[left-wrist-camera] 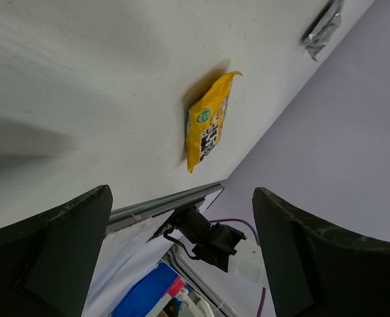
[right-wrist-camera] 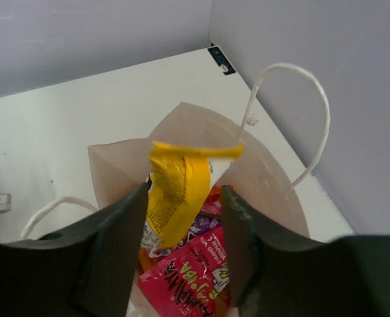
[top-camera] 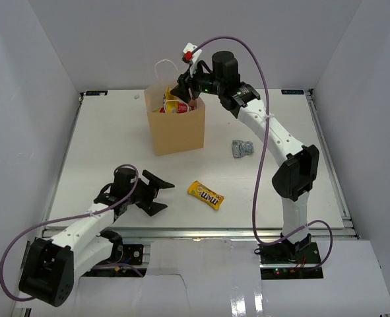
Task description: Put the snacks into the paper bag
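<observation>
The tan paper bag (top-camera: 175, 132) stands upright at the table's back middle, with a white cord handle (right-wrist-camera: 313, 119). My right gripper (top-camera: 187, 92) hangs over its mouth, jaws open (right-wrist-camera: 185, 190). A yellow packet (right-wrist-camera: 181, 191) stands tilted between the fingers, leaning on the left one and clear of the right one. Below it in the bag lie a pink packet (right-wrist-camera: 195, 277) and a purple one (right-wrist-camera: 206, 224). A yellow candy packet (top-camera: 206, 195) (left-wrist-camera: 206, 125) and a silver packet (top-camera: 242, 148) (left-wrist-camera: 323, 30) lie on the table. My left gripper (top-camera: 163, 196) (left-wrist-camera: 181, 193) is open and empty, left of the yellow candy packet.
White walls close in the table on the left, back and right. The metal front rail (left-wrist-camera: 168, 201) runs along the near edge, just past my left gripper. A purple cable (top-camera: 264, 132) loops along the right arm.
</observation>
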Tool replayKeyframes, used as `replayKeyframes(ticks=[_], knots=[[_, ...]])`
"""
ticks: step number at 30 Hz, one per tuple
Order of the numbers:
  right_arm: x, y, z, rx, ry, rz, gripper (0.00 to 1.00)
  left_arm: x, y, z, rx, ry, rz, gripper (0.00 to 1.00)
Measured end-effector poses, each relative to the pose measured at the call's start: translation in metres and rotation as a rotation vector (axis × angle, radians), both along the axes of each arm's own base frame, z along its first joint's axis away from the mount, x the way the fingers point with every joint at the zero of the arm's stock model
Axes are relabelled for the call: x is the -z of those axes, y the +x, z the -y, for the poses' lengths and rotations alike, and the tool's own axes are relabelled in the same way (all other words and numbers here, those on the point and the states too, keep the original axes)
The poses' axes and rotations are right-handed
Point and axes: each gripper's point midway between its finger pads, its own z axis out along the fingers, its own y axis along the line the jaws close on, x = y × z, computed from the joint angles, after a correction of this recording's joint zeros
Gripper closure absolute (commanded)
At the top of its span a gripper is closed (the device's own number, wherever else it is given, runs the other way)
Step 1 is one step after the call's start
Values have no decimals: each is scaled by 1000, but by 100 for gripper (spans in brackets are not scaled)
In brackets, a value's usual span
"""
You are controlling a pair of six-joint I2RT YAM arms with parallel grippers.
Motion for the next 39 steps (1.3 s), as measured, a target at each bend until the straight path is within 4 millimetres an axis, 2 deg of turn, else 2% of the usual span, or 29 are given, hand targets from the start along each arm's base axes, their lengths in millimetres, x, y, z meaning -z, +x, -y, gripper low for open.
replayKeyframes(ticks=[2, 5, 8, 11, 13, 16, 19, 23, 25, 27, 30, 31, 33, 34, 38, 39], knots=[[6, 4, 3, 13, -8, -11, 33, 3, 1, 9, 11, 11, -47, 2], [7, 12, 14, 35, -5, -12, 28, -1, 5, 29, 36, 20, -95, 2], [8, 19, 36, 66, -5, -25, 25, -6, 15, 51, 38, 34, -138, 3], [11, 19, 81, 111, -13, -54, 22, -5, 21, 70, 28, 68, -183, 4], [12, 16, 121, 162, -18, -67, 21, 1, 20, 79, 23, 112, -242, 5], [21, 1, 178, 237, -21, -95, 20, 11, 28, 98, 29, 193, -325, 6], [48, -22, 225, 312, -39, -152, 20, 25, 40, 119, 51, 259, -388, 8], [104, -57, 264, 379, -69, -254, 19, 53, 41, 130, 73, 337, -466, 11], [134, -74, 283, 417, -84, -320, 19, 53, 40, 136, 92, 347, -488, 15], [154, -87, 302, 468, -85, -365, 19, 55, 39, 140, 103, 363, -497, 21], [165, -97, 323, 528, -76, -393, 19, 56, 35, 142, 115, 380, -511, 27], [166, -99, 327, 538, -73, -392, 19, 57, 33, 141, 117, 386, -516, 32], [165, -102, 328, 536, -67, -387, 19, 58, 29, 139, 121, 402, -524, 38], [163, -103, 327, 532, -65, -385, 19, 59, 28, 138, 122, 408, -526, 48], [161, -105, 324, 515, -56, -383, 19, 61, 25, 135, 129, 432, -527, 67], [161, -105, 323, 512, -54, -384, 19, 60, 26, 135, 130, 432, -525, 70]])
